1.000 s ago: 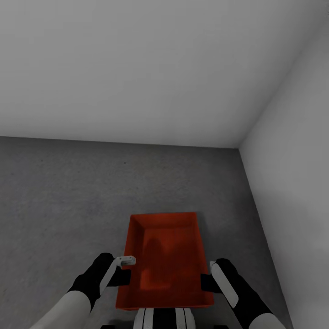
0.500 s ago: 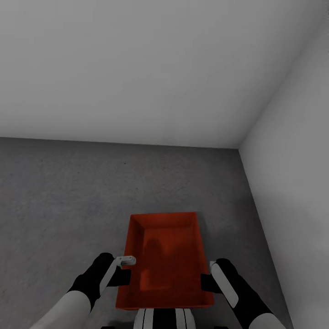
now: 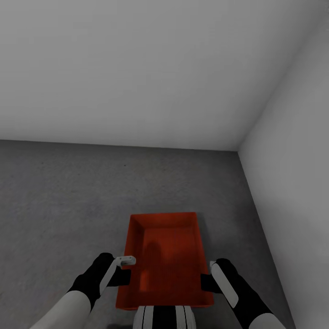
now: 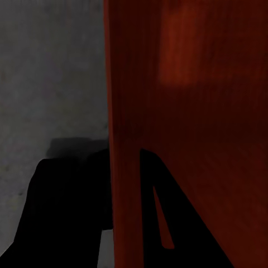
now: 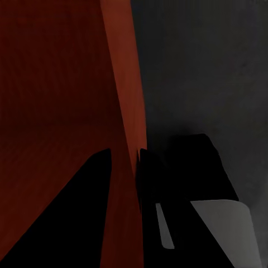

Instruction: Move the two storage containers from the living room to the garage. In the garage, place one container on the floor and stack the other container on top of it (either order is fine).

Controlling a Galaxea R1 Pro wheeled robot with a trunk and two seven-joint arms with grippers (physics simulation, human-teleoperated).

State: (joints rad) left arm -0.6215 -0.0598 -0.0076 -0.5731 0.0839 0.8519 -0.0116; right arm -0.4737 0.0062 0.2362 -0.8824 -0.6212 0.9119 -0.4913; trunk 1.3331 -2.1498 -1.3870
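Note:
One orange-red storage container (image 3: pixel 167 258) hangs just in front of my trunk, over the garage's dark grey concrete floor (image 3: pixel 68 205). My left gripper (image 3: pixel 124 274) is shut on its left wall; in the left wrist view that wall (image 4: pixel 125 111) runs between the black fingers (image 4: pixel 67 212). My right gripper (image 3: pixel 206 279) is shut on the right wall (image 5: pixel 125 100), which runs between its fingers (image 5: pixel 187 162). The ribbed bottom (image 4: pixel 206 111) faces up and holds nothing. The other container and the living room are out of view.
A plain grey-white wall (image 3: pixel 137 73) stands ahead. A second wall (image 3: pixel 292 173) closes the right side, and the two meet in a corner (image 3: pixel 238 148). Open concrete stretches ahead and to the left of the container.
The foot of the far wall sits slightly lower in the picture, so the camera has shifted a little. Both grippers keep the same hold on the container.

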